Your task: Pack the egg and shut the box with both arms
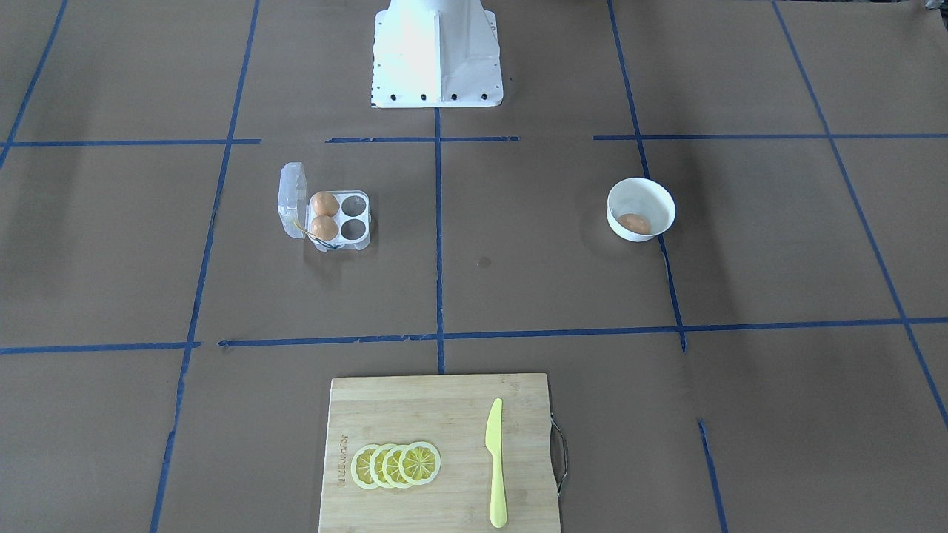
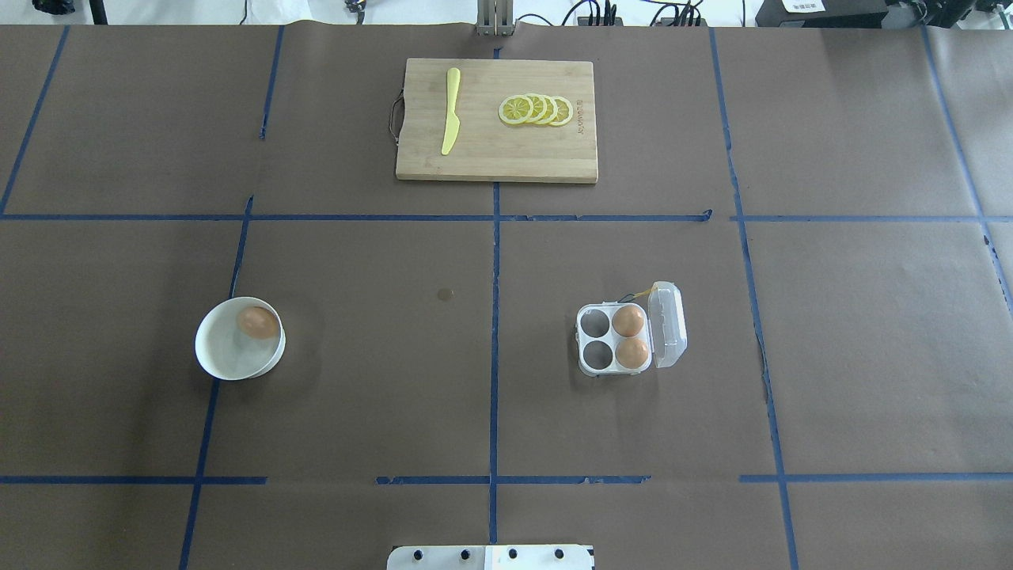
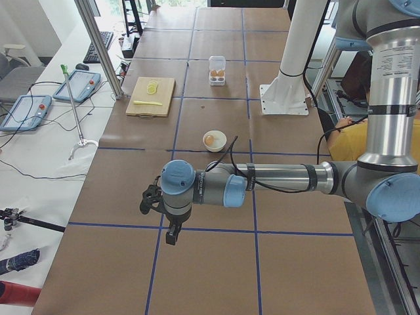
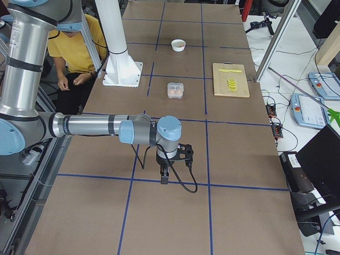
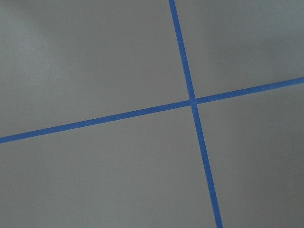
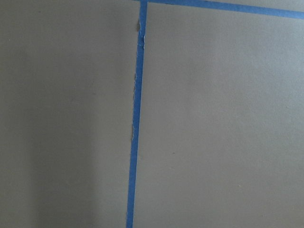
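One orange-brown egg [image 1: 635, 223] lies in a round white bowl [image 1: 641, 182]; it also shows in the overhead view [image 2: 258, 322]. The clear box [image 1: 353, 227] stands open, its lid [image 2: 667, 324] raised. Two eggs [image 2: 627, 320] [image 2: 631, 352] fill the cups next to the lid; the other two cups are empty. My left gripper [image 3: 151, 199] hangs high over bare table, far from the bowl. My right gripper [image 4: 185, 152] hangs likewise, far from the box [image 4: 175, 90]. I cannot tell whether either is open or shut. Both wrist views show only brown paper and blue tape.
A wooden cutting board [image 2: 491, 150] lies at the far side with a yellow knife [image 2: 450, 111] and several lemon slices [image 2: 536, 109]. The white base block [image 1: 437, 66] stands at the robot's side. A seated person in yellow [image 4: 74, 48] is beside the table.
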`<move>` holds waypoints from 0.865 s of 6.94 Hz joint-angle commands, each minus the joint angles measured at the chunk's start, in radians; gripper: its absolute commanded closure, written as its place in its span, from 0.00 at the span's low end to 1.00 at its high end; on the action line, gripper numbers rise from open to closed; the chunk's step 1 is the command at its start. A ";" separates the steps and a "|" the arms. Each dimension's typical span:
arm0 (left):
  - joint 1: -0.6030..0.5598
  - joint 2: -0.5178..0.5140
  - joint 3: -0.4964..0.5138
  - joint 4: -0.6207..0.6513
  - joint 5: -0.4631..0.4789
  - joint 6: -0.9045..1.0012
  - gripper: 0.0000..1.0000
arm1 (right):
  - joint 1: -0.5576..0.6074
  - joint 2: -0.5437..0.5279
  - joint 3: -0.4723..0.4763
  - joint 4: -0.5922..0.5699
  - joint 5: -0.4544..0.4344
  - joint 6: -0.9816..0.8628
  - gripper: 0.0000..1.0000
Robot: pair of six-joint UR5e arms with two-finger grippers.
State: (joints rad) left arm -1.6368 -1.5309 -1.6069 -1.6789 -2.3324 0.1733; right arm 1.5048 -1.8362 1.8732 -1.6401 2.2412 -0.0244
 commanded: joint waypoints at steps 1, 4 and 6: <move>0.002 -0.002 -0.005 -0.004 -0.001 0.000 0.00 | 0.000 0.000 0.003 0.008 0.000 0.000 0.00; 0.003 -0.002 -0.042 -0.030 0.004 -0.003 0.00 | 0.000 0.002 -0.005 0.147 0.003 0.006 0.00; 0.003 -0.006 -0.042 -0.244 0.001 -0.011 0.00 | -0.003 0.084 -0.038 0.264 -0.008 0.011 0.00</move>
State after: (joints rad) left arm -1.6340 -1.5329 -1.6475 -1.8023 -2.3328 0.1640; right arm 1.5033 -1.8134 1.8605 -1.4498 2.2427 -0.0157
